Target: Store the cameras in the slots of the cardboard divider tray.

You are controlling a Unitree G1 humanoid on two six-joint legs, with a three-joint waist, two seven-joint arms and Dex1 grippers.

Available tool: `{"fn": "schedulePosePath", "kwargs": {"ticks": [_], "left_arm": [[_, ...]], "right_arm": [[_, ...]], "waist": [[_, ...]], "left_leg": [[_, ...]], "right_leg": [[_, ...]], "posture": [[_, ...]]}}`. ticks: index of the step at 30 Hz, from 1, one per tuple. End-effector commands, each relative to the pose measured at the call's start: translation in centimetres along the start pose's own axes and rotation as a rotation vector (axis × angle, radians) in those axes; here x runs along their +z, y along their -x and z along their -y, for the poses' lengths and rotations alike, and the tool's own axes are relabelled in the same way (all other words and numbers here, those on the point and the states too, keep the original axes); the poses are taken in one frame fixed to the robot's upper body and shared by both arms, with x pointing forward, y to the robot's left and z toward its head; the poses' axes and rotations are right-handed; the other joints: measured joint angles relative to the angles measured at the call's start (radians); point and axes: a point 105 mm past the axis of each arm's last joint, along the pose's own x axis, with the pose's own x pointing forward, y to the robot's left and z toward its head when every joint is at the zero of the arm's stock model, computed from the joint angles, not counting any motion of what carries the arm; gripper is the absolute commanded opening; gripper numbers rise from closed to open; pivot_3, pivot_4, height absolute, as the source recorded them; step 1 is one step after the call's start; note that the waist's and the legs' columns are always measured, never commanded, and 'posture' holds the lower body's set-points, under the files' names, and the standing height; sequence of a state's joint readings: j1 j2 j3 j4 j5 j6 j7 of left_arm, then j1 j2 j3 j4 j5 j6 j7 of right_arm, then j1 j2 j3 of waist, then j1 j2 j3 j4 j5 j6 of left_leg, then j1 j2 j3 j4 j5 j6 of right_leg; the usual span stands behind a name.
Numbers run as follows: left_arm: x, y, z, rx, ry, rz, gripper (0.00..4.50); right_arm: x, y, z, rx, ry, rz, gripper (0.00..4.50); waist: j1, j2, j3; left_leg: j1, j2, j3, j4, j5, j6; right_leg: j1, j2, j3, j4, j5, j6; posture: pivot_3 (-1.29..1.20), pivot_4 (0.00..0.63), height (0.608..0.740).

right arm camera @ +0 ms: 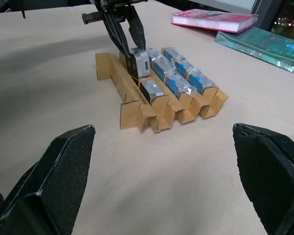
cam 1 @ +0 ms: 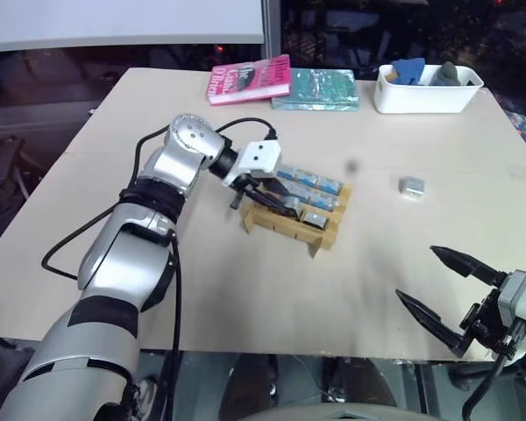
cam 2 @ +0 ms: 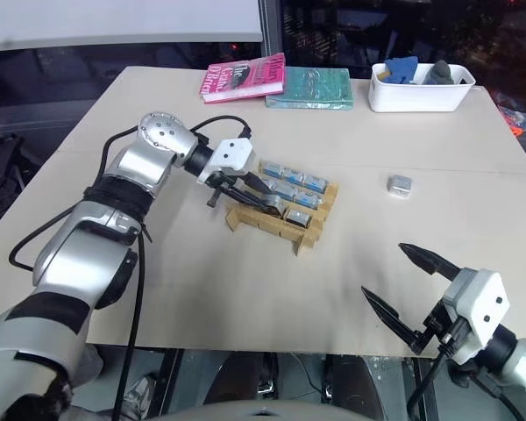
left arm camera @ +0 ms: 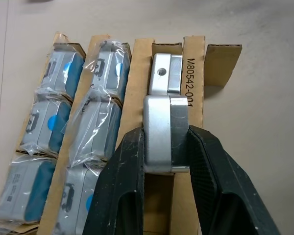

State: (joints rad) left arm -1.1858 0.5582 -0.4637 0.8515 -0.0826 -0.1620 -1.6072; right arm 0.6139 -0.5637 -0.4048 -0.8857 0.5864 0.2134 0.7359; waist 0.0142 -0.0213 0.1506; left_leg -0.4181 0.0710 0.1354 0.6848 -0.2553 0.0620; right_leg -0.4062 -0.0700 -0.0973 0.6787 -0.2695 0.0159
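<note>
One cardboard divider of the tray (left arm camera: 193, 73) carries the printed code "M80542-001", readable in the left wrist view. The pink book (cam 1: 250, 79) at the far edge of the surface (cam 1: 245, 298) has white lettering on its cover, too small to read; a teal book (cam 1: 316, 89) lies just beside it, and a white tub (cam 1: 425, 92) stands further to the right.

The left arm reaches forward over the tray, its gripper (left arm camera: 165, 161) angled downward. Its black fingers (left arm camera: 125, 186) pinch a silver camera (left arm camera: 165, 132) by its sides, just above the tray's nearest row. Another bare silver camera (left arm camera: 164, 74) already sits in a slot of that same row. The two further rows hold cameras wrapped in clear plastic with blue patches (left arm camera: 100, 105).

One more small silver camera (cam 1: 411, 186) lies loose on the surface, well apart to the right of the tray.

The right gripper (cam 1: 438, 285) hovers low near the front right edge, pointing level towards the tray, its fingers (right arm camera: 63, 171) spread wide and holding nothing.
</note>
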Motion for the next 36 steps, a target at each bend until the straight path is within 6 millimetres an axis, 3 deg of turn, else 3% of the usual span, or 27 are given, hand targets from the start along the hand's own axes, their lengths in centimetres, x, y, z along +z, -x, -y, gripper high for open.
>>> {"fn": "schedulePosePath", "kwargs": {"ticks": [1, 7, 8, 10, 13, 19, 23, 28, 36], "left_arm": [[0.8, 1.1, -0.7, 0.007, -0.053, -0.035, 0.74], [0.3, 0.7, -0.8, -0.026, -0.087, -0.109, 0.74], [0.3, 0.6, -0.9, -0.029, -0.093, -0.11, 1.53], [0.6, 0.5, -1.1, -0.02, -0.111, -0.092, 2.05], [1.5, 0.7, -1.4, 0.012, -0.116, -0.029, 3.26], [4.0, 3.2, -1.4, 0.1, -0.004, 0.188, 3.26], [5.2, 4.7, -0.7, 0.295, 0.045, 0.344, 3.26], [6.6, 4.4, 1.4, 0.456, 0.226, 0.521, 3.26], [5.8, 3.3, 4.8, 0.661, 0.371, 0.563, 3.26]], "right_arm": [[1.0, -0.1, -0.4, 0.011, 0.036, 0.035, 4.5], [1.1, -0.2, -0.3, 0.016, 0.041, 0.037, 4.5], [1.0, -0.2, -0.3, 0.016, 0.04, 0.037, 4.5], [1.0, -0.2, -0.3, 0.016, 0.038, 0.037, 4.5], [0.9, -0.3, -0.4, 0.007, 0.026, 0.027, 4.5], [-0.4, -1.5, 1.1, -0.086, 0.038, -0.036, 4.5], [-3.5, -3.3, 5.6, -0.308, 0.07, -0.235, 4.5], [-4.3, -7.5, 11.4, -0.539, 0.04, -0.245, 4.5], [-5.9, -11.7, 16.7, -0.761, -0.112, -0.281, 4.5]], "waist": [[0.0, 0.0, 0.0], [-0.001, 0.0, 0.0], [-0.001, 0.0, 0.0], [-0.001, 0.0, 0.0], [0.0, -0.001, 0.0], [-0.004, -0.001, 0.001], [-0.021, -0.001, 0.001], [-0.026, 0.0, 0.002], [-0.022, 0.001, 0.003]], "left_leg": [[0.0, 0.0, 0.0, 0.0, 0.0, 0.0], [0.0, 0.0, 0.0, 0.0, 0.0, 0.0], [0.0, 0.0, 0.0, 0.0, 0.0, 0.0], [0.0, 0.0, 0.0, 0.0, 0.0, 0.0], [-0.001, 0.0, 0.0, 0.0, 0.0, 0.0], [-0.005, 0.0, 0.0, 0.001, 0.001, -0.001], [-0.004, 0.001, 0.0, 0.0, 0.003, -0.004], [-0.003, 0.001, 0.0, 0.002, 0.003, -0.005], [-0.003, -0.001, 0.0, -0.001, 0.004, -0.006]], "right_leg": [[0.0, 0.0, 0.0, 0.0, 0.0, 0.0], [0.0, 0.0, 0.0, 0.0, 0.0, 0.0], [-0.001, 0.0, 0.0, 0.0, 0.0, 0.0], [-0.001, 0.0, 0.0, 0.0, 0.0, 0.0], [-0.001, 0.0, 0.0, 0.0, 0.0, 0.0], [-0.005, 0.0, 0.001, 0.001, 0.0, 0.0], [-0.005, 0.0, 0.002, 0.001, 0.002, -0.002], [-0.005, 0.0, 0.004, 0.003, 0.002, -0.003], [-0.005, -0.001, 0.004, 0.003, 0.003, -0.003]], "posture": [[0.0, 0.15, 0.74], [0.0, 0.15, 0.74], [0.0, 0.15, 0.74], [0.0, 0.15, 0.74], [0.0, 0.15, 0.74], [0.0, 0.15, 0.74], [0.0, 0.15, 0.74], [0.0, 0.15, 0.74], [0.0, 0.15, 0.74]]}}
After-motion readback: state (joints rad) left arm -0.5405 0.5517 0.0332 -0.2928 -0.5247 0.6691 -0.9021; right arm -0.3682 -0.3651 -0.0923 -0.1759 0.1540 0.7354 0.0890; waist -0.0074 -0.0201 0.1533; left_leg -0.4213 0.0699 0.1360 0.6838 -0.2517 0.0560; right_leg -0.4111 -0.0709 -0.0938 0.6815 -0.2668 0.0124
